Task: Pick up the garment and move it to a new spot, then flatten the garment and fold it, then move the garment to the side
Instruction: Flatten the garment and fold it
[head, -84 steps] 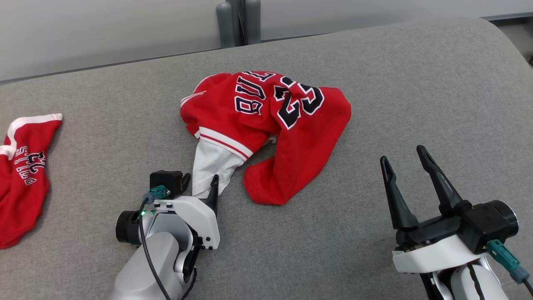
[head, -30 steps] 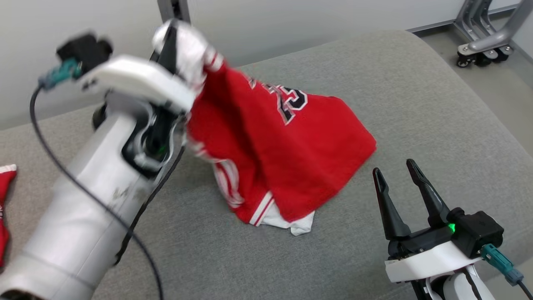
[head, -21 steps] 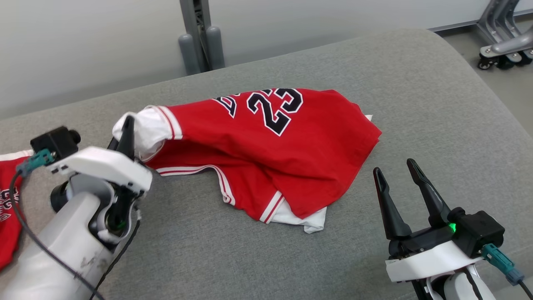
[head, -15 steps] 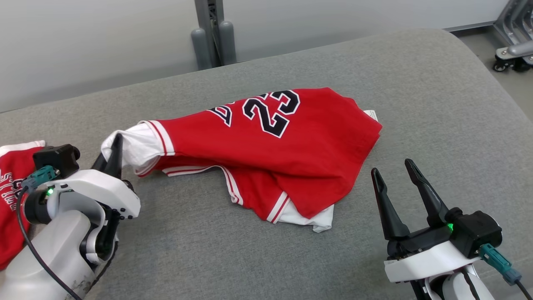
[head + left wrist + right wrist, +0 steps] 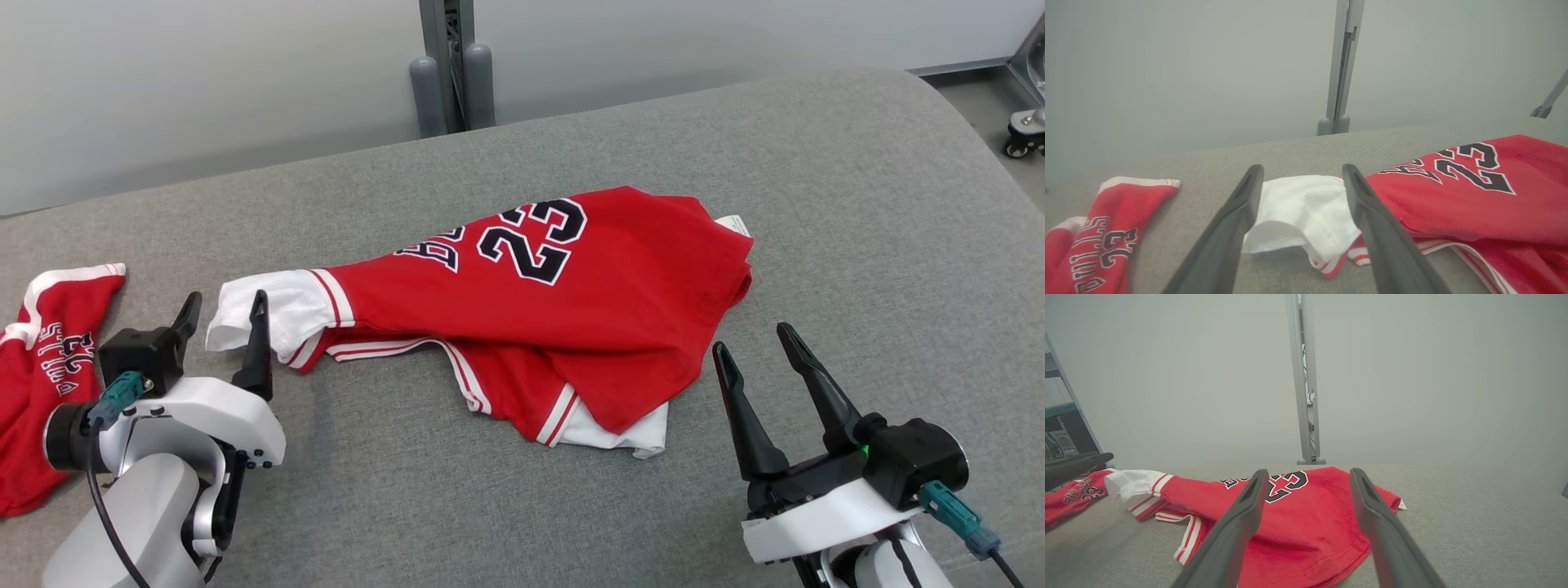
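My left claw [image 5: 227,296] is spread at 8 o'clock with the white sleeve [image 5: 269,314] lying loose at its fingertips, and my right claw [image 5: 752,338] is spread and empty at 4 o'clock. The garment [image 5: 571,302] lies doubled over mid-table [image 5: 857,204], so I judge that tugging one layer could drag the whole heap or deepen the creases. I count two claws, two red tops (the garment and a spare jersey [image 5: 41,384] at 9 o'clock) and one grey post [image 5: 445,65] at 12 o'clock.
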{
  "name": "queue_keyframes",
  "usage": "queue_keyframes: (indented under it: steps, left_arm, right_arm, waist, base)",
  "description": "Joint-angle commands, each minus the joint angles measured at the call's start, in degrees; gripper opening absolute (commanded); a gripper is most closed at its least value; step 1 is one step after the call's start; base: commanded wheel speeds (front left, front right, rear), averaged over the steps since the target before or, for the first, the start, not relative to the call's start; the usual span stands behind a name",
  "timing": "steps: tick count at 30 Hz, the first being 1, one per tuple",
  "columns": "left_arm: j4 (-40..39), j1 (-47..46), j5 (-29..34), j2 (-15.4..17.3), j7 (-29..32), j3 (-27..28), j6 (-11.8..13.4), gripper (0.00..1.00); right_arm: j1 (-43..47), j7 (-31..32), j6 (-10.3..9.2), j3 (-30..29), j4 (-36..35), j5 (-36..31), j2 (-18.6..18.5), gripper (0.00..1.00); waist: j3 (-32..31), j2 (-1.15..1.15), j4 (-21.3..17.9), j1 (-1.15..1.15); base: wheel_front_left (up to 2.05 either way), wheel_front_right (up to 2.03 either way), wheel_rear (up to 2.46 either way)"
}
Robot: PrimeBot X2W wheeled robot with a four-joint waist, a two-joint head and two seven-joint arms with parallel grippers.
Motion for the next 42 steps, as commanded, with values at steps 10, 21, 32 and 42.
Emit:
queue_keyframes:
  steps: [10,21,32,42]
  left_arm:
    - [-11.37,10.62,8.25,-2.05,-0.23,9.12,4.28,1.0]
    - [-29.85,24.81,20.54,-10.65,-0.23,15.63,4.8,1.0]
    - [-30.24,28.5,26.81,-15.27,-0.17,16.08,1.35,1.0]
    - [-27.52,27.5,28.93,-17.78,-0.17,15.66,-1.81,1.0]
  right_arm:
    - [2.62,-0.04,-0.02,1.49,4.73,-1.7,-0.32,1.0]
    - [1.71,-0.04,-0.02,1.85,13.12,-2.97,-0.33,1.0]
    - [-3.24,-0.03,-0.02,1.95,23.83,-4.09,-0.36,1.0]
    - [-7.88,-0.04,-0.02,2.4,35.1,-4.83,-0.35,1.0]
  waist:
    - [-3.28,0.0,3.67,0.0]
    - [-4.19,0.0,7.48,0.0]
    - [-4.16,0.0,10.43,0.0]
    - [-3.66,0.0,13.45,0.0]
  base:
    - [0.0,0.0,0.0]
    - [0.0,0.0,0.0]
    - [0.0,0.0,0.0]
    - [0.0,0.0,0.0]
